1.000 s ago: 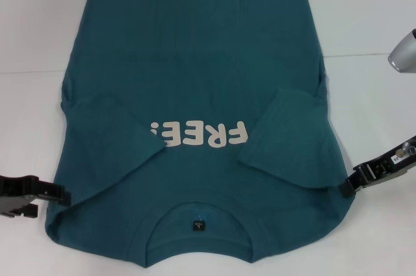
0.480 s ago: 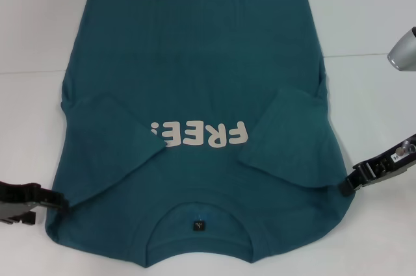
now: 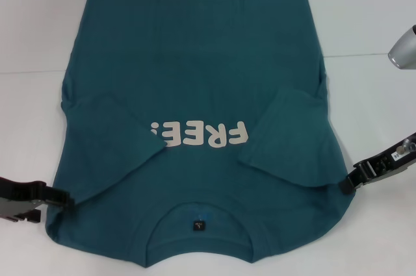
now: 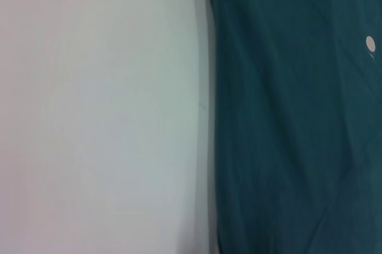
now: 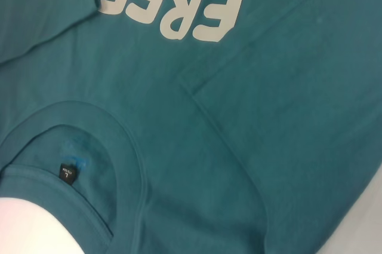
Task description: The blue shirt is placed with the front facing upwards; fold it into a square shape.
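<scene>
The blue shirt [image 3: 195, 87] lies flat on the white table, front up, with white "FREE!" lettering [image 3: 198, 134] and its collar and black neck tag [image 3: 199, 225] nearest me. Both sleeves are folded inward over the chest. My left gripper [image 3: 62, 198] is low at the shirt's left shoulder edge, its tip touching the cloth. My right gripper [image 3: 348, 185] is at the right shoulder edge, its tip against the cloth. The right wrist view shows the lettering [image 5: 170, 6], collar and tag [image 5: 69, 173]. The left wrist view shows the shirt's side edge [image 4: 286, 116] beside bare table.
The white table [image 3: 370, 94] extends to both sides of the shirt. A grey metal part [image 3: 404, 49] juts in at the right edge, above the right arm.
The left gripper has shifted slightly lower and nearer along the left shoulder edge. The right gripper has stayed at the right shoulder edge. The shirt lies as before.
</scene>
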Robot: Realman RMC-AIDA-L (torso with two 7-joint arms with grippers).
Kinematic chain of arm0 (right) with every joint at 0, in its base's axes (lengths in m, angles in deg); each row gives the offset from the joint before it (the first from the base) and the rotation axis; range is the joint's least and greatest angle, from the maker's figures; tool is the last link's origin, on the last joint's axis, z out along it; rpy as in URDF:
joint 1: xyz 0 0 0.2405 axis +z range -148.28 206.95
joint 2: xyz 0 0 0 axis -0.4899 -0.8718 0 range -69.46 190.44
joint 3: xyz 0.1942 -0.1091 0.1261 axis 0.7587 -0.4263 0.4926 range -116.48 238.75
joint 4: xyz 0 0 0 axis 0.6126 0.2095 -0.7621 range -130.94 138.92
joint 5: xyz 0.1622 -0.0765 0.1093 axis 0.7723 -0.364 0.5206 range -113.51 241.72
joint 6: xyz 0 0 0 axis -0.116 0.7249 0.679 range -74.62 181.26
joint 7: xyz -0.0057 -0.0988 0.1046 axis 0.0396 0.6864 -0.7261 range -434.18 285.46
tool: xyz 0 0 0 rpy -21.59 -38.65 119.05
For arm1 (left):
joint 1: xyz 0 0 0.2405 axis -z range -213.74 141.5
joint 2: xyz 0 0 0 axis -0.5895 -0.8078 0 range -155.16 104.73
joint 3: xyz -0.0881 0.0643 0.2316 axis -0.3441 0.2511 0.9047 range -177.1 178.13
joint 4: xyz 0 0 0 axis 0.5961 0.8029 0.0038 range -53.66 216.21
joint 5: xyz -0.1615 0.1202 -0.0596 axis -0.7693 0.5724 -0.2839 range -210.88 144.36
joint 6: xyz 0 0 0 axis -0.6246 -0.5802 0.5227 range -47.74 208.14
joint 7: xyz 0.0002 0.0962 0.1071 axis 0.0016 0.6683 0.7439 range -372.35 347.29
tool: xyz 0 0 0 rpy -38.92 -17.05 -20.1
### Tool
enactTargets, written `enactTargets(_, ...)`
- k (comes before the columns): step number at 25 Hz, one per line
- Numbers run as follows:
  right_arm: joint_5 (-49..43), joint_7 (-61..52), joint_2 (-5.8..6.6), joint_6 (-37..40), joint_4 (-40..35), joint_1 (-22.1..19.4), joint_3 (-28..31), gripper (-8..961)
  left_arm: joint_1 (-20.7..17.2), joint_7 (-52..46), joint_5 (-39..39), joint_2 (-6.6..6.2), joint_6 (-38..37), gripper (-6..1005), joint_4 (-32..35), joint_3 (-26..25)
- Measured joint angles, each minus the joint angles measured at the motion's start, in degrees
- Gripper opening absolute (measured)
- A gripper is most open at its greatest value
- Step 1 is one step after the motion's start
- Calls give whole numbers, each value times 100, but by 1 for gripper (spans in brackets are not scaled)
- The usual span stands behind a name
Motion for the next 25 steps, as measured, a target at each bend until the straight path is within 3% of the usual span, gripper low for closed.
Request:
enactTargets(15,0,-1,-3,-1,0,25,0,75,24,6,0,11,-12,782,-63,7)
enactTargets(20,-1,3,-3,0,0,35,0,76,39,8,18,42,65,717,-62,260)
enactTargets(25,39,5,9,5,0,35,0,78,56,0,27,45,77,500,-64,309)
